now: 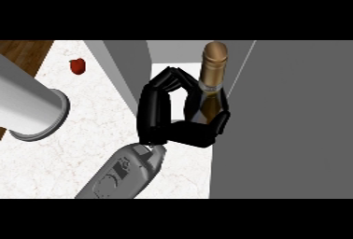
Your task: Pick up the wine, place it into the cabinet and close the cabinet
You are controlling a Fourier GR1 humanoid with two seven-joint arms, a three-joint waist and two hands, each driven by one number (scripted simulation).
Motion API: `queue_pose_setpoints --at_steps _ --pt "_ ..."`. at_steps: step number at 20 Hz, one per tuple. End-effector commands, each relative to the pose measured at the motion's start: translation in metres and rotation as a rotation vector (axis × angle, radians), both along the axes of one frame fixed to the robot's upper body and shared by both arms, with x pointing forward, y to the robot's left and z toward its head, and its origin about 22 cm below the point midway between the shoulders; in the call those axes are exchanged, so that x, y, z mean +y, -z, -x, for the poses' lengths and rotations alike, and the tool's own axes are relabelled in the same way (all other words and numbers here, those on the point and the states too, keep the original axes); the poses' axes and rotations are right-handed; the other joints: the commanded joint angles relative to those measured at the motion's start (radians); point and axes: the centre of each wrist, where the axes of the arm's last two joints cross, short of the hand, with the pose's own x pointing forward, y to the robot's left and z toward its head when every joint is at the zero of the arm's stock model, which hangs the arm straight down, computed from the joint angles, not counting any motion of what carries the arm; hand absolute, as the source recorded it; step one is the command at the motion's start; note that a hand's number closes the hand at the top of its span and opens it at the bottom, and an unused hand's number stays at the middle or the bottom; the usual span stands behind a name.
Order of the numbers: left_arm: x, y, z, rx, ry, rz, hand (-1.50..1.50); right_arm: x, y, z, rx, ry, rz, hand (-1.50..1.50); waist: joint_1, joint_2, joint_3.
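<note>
Wine bottle [213, 74] gripped by curled fingers [172, 79] of left hand [180, 122], inside cabinet [289, 121] opening. Risk: bottle tipped if released tilted.

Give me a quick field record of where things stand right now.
left hand: fingers and thumb curled round the wine bottle
wine bottle: upright, gold-foiled neck above the hand, at the cabinet's opening
cabinet: grey, door open
right hand: out of view
counter: white marble top
other item: small red object on the counter, far left
</note>
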Motion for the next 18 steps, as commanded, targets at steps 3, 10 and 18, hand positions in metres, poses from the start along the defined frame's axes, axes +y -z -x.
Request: queue_pose_setpoints --at_steps 3,10,18 --pt "0.002 0.039 -0.003 0.014 -0.024 0.008 1.5 -0.005 -0.014 0.018 -0.054 -0.058 -0.043 -1.5 -0.002 0.002 0.0" --pt "0.008 0.078 0.0 0.006 -0.054 -0.127 1.5 0.005 -0.01 0.025 -0.047 -0.046 -0.04 -1.5 0.004 0.0 0.0" --pt "0.025 0.085 -0.025 -0.016 -0.121 -0.12 1.5 -0.002 -0.02 0.026 -0.051 -0.041 -0.048 -1.5 0.006 -0.001 0.0"
